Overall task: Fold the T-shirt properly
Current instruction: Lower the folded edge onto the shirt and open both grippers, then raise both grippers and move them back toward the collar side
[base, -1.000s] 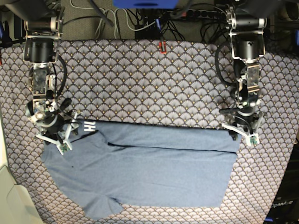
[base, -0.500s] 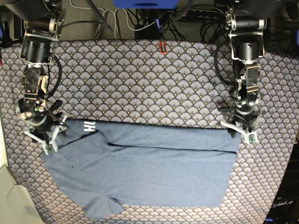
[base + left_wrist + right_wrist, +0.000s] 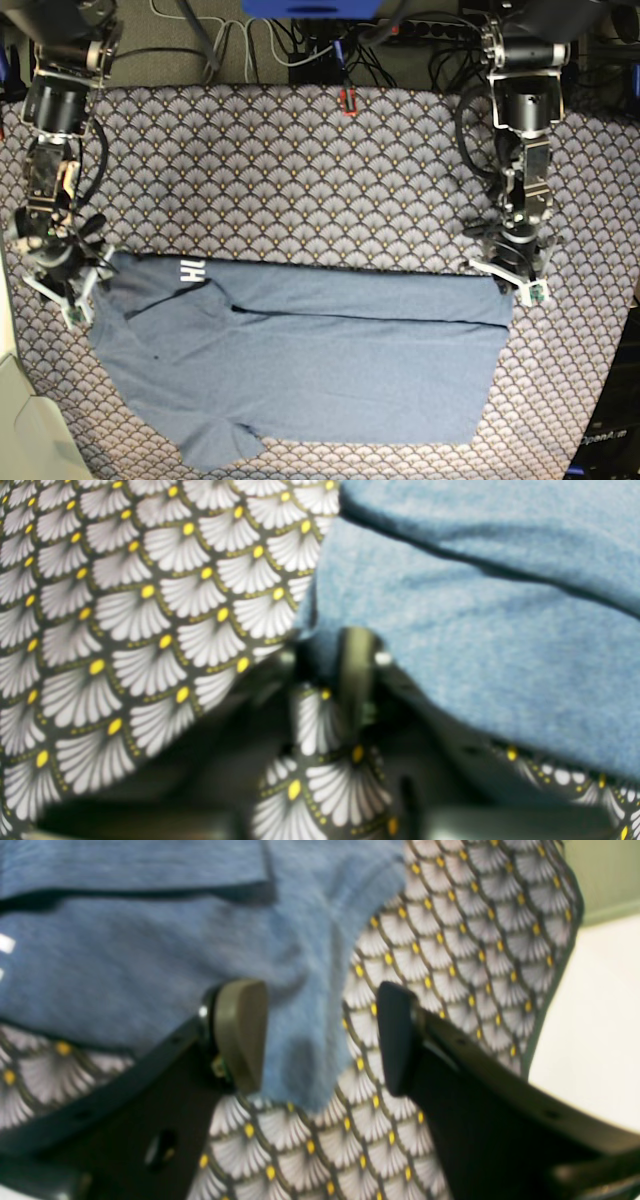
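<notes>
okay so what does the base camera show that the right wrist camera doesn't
Only the base view shows the whole T-shirt spread flat, both arms, and the left gripper at the shirt's far corner. Only the right wrist view shows the right gripper close up, jaws open astride a shirt edge. Both show blue-grey shirt fabric on the fan-patterned tablecloth.

The blue-grey T-shirt [image 3: 475, 645] fills the upper right, a dark fold line crossing it. Left of the T-shirt spreads the fan-patterned tablecloth [image 3: 125, 620]. At the T-shirt's lower corner, the left end effector [image 3: 345, 680] pinches the shirt edge.
</notes>
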`<control>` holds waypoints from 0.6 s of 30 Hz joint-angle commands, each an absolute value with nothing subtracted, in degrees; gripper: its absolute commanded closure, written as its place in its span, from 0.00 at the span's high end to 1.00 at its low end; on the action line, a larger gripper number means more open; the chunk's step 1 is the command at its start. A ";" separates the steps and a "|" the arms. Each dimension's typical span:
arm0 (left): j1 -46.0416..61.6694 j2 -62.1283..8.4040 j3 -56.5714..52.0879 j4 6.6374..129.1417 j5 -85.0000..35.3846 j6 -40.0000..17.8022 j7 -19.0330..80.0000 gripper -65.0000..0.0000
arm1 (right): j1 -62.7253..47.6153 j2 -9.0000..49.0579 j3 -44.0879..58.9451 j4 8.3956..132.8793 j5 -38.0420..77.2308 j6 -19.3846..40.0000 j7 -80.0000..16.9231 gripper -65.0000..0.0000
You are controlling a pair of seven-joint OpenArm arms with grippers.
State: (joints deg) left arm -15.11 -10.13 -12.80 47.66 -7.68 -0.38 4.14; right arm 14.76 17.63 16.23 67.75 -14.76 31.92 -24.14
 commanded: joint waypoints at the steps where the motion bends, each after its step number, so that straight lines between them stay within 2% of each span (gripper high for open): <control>1: -16.48 -10.77 -12.97 48.22 -7.43 0.22 3.65 0.00 | 15.87 18.51 17.10 68.79 -14.64 31.87 -22.99 0.55; 4: -16.48 -10.77 -12.97 48.40 -7.43 0.22 3.65 0.03 | 14.73 18.42 18.24 68.70 -14.55 31.96 -22.99 0.55; 18: -16.40 -10.86 -12.88 48.40 -7.43 0.22 3.74 0.00 | 9.54 17.27 18.86 68.35 -14.37 31.96 -22.46 0.55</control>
State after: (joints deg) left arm -15.25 -10.17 -12.75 47.66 -7.70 -0.43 4.16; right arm 8.45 16.23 18.59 67.55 -14.59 32.10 -23.09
